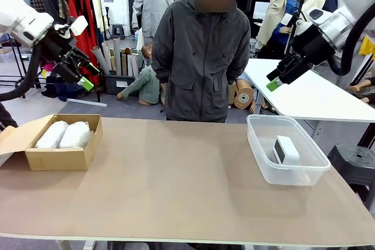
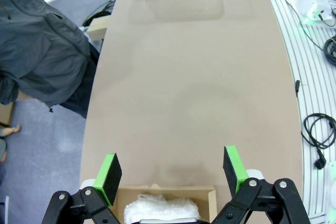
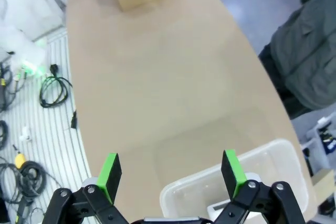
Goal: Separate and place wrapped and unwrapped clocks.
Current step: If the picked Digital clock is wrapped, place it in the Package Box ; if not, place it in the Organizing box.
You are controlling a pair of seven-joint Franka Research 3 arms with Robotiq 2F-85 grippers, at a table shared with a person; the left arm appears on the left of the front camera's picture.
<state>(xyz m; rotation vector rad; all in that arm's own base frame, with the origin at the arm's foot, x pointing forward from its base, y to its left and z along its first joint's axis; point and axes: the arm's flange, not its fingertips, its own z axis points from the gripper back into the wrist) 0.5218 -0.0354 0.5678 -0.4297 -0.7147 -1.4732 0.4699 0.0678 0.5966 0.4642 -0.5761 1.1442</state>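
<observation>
Two oblong lumps in white bubble wrap (image 1: pixel 64 134) lying side by side in an open brown cardboard box (image 1: pixel 55 157) at lower left; small bare white rounded clock (image 1: pixel 286 150) standing in a clear plastic tub (image 1: pixel 293 171) at right. Left gripper (image 1: pixel 84 73) raised at upper left, right gripper (image 1: pixel 275 80) raised at upper right, both spread wide, holding and touching nothing.

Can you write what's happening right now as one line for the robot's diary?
wrapped clocks: both in box | bare clock: in bin | left claw: open, raised | right claw: open, raised | person: standing behind table
</observation>
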